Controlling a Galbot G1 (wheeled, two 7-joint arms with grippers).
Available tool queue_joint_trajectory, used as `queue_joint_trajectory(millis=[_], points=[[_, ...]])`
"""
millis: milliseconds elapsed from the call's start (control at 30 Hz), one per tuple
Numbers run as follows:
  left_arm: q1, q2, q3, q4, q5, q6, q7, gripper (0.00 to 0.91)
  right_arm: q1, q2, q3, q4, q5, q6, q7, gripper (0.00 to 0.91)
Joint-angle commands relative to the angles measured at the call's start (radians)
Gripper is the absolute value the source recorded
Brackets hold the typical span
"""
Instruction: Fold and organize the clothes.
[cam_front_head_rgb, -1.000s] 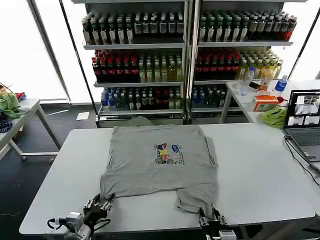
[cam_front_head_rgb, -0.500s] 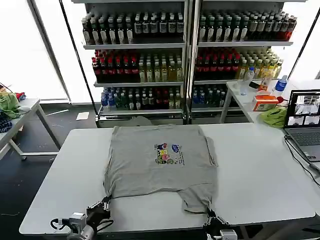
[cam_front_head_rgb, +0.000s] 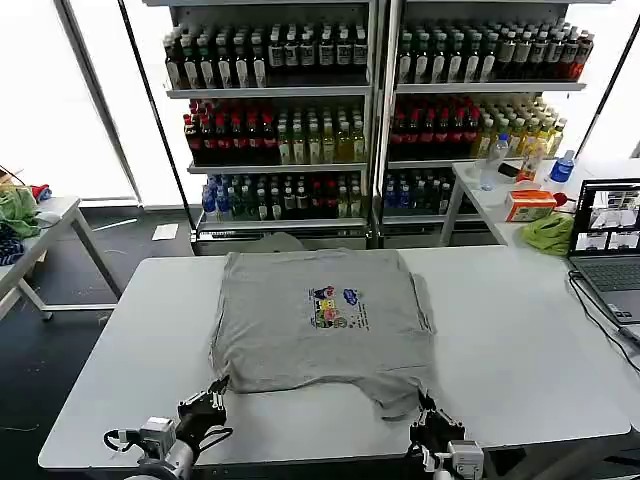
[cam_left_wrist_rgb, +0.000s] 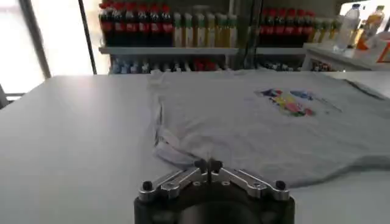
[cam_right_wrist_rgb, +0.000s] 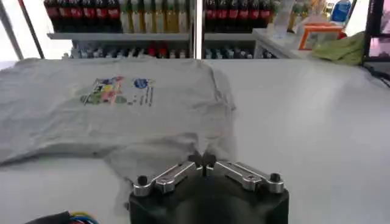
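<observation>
T-shirt (cam_front_head_rgb: 320, 320) lies print-up on the bench (cam_front_head_rgb: 520, 340), its near hem now drawn further up than a second ago. Left claw (cam_front_head_rgb: 207, 406) and right claw (cam_front_head_rgb: 432, 420), both clenched on the hem corners, look to be starting the first fold.

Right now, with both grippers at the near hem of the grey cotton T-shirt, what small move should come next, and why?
Probably lift both corners slightly and carry them away from the robot, to start a fold. The left gripper and right gripper are each pinched shut on the near edge of the grey cotton T-shirt, which lies print-up on the white table with its near hem bunched.
</observation>
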Motion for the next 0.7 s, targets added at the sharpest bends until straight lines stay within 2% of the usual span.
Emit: queue_joint_trajectory(millis=[33,100,300,700], points=[[-0.078,0.001,-0.009,-0.012,-0.011,-0.017,-0.002,0.000,0.081,0.025,0.058,-0.030,-0.008,0.029,-0.043,0.000],[-0.102,0.009,-0.006,-0.005,-0.021,-0.017,-0.004,0.000,0.106,0.021,0.071,-0.052,-0.007,0.049,-0.072,0.000],[-0.168,0.015,0.012,0.040,-0.038,-0.022,-0.006,0.000,0.205,0.023,0.090,-0.089,-0.008,0.055,-0.108,0.000],[-0.300,0.028,0.033,0.170,-0.062,-0.050,-0.011,0.000,0.442,0.029,0.047,-0.242,-0.017,0.038,-0.142,0.000]])
